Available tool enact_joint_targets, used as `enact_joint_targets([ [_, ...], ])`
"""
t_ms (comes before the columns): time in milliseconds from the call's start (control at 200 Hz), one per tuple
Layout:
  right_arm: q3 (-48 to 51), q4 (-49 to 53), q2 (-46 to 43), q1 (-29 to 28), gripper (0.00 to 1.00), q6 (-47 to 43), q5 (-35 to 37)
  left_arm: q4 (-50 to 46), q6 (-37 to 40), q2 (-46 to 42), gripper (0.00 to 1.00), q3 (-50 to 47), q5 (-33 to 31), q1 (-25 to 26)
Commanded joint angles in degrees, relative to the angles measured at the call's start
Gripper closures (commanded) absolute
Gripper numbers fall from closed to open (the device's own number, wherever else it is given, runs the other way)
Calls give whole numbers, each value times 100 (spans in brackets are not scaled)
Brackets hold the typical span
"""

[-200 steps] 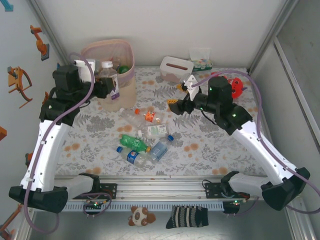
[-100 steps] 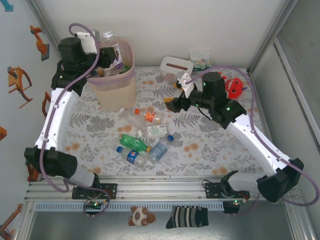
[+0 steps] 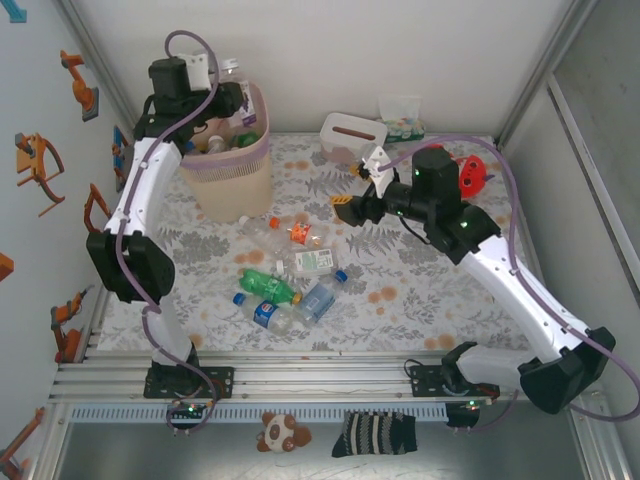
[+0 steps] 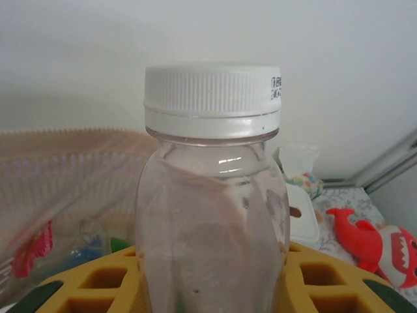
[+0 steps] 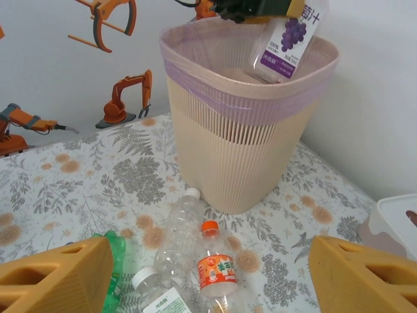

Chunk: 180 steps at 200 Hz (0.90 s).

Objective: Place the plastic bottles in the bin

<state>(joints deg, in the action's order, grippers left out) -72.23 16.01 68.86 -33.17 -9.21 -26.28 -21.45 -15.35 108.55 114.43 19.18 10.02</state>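
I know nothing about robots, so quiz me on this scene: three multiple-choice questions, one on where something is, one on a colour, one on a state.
1. Where is the white-capped bottle? A) over the bin B) on the floor C) on a shelf
2. What colour is the bin's bag liner? A) green B) pink C) black
3. How is the right gripper? A) shut on a bottle B) shut on nothing C) open, empty
Answers: 1 A, the left gripper holds it above the rim; 2 B, pink plastic folds over the rim; 3 C, its fingers stand wide apart.
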Motion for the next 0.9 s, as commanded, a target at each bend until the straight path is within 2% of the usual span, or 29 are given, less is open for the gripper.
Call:
enact_joint_targets([
  [0,191,-133,-178,-32,22,148,70,-194,-238,84,68,148,246,-27],
  [265,301,-212,-242,-40,23,209,219,-617,-476,506,68,27,568,-27],
  [606,334,-23,-292,-41,23,104,286,-927,-583,679,65,-529,542,-48],
  [896,430,-51,-426,-40,23,115,395,-1174,-548,1035,60,-538,458,-140],
])
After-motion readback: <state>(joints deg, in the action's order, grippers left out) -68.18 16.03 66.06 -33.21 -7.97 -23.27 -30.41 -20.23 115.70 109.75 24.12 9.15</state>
